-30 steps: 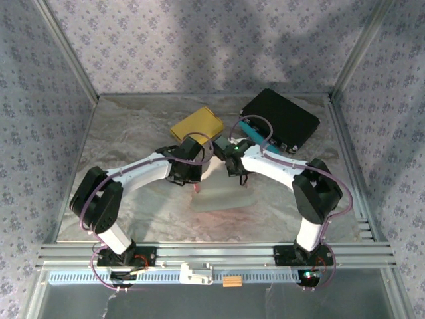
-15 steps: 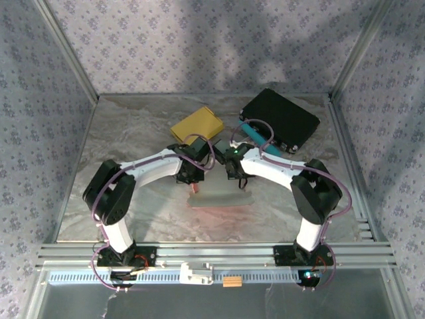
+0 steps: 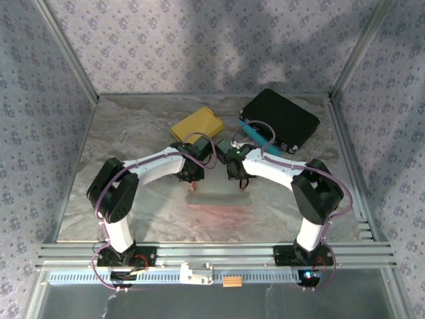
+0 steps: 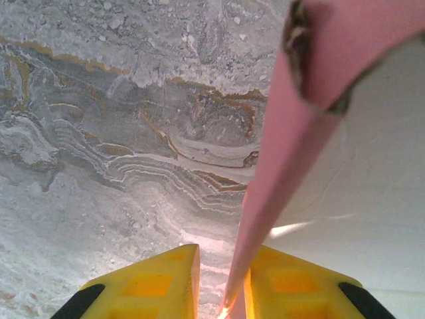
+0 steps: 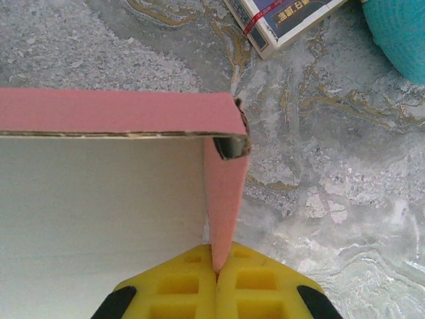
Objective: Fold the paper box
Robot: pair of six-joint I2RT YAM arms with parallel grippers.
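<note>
Grey marbled bench (image 3: 126,133) inside floral-papered walls (image 3: 199,46). Pink paper box with white inside (image 3: 219,198) sits mid-bench between the 2 arms, half formed, walls upright. Right hand (image 5: 216,269) is closed tight on 1 pink side wall near a corner, fingers meeting on the card. Left hand (image 4: 219,269) is partly open: a thin pink wall stands in the gap, touching 1 finger with space beside the other, so no real grip.

Judgement: box is light, thin card. It bends easily, holds a crease, and likely dents or tears at the ragged corners if pinched hard. Smooth faces may slip. Best hold is a wall's free edge close to a fold line, with the other hand steadying the opposite wall.

Flat yellow box (image 3: 196,123) and black case (image 3: 279,119) lie behind, apart.
</note>
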